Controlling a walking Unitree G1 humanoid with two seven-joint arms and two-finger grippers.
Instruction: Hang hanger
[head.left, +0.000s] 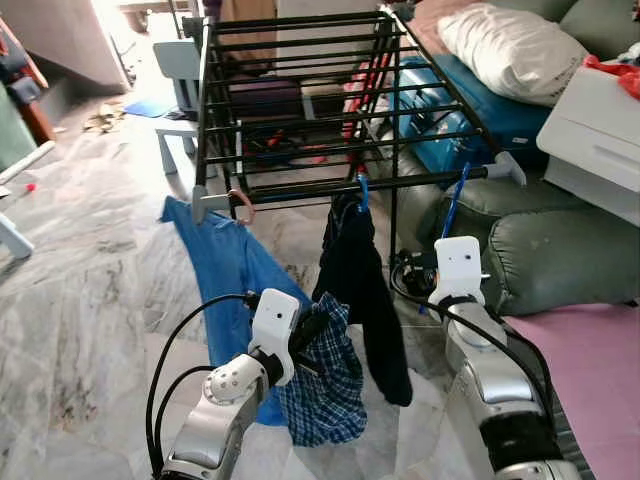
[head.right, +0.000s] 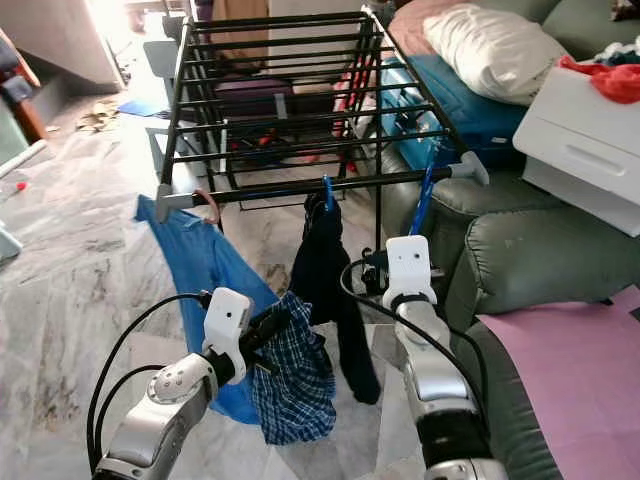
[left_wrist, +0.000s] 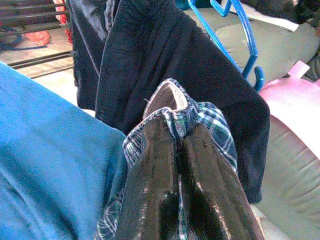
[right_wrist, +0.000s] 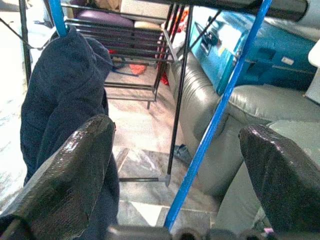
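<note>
Left gripper (left_wrist: 182, 132) fingers pinch plaid blue-checked garment (head.left: 322, 385), low below black metal drying rack (head.left: 330, 110) front rail. Right gripper (right_wrist: 180, 165) fingers spread around blue plastic hanger (right_wrist: 220, 110). Next, likely: lift garment to rail.

A blue plastic hanger (right_wrist: 220, 112) hangs from the front rail of the black drying rack (head.left: 300, 110), near the rack's right corner, its thin bar slanting down toward the floor beside the green sofa. It carries no garment. A second blue hanger (head.left: 362, 190) hooks the same rail nearer the middle and bears a dark navy garment (head.left: 365, 290) that droops long and limp, well clear of the first.
</note>
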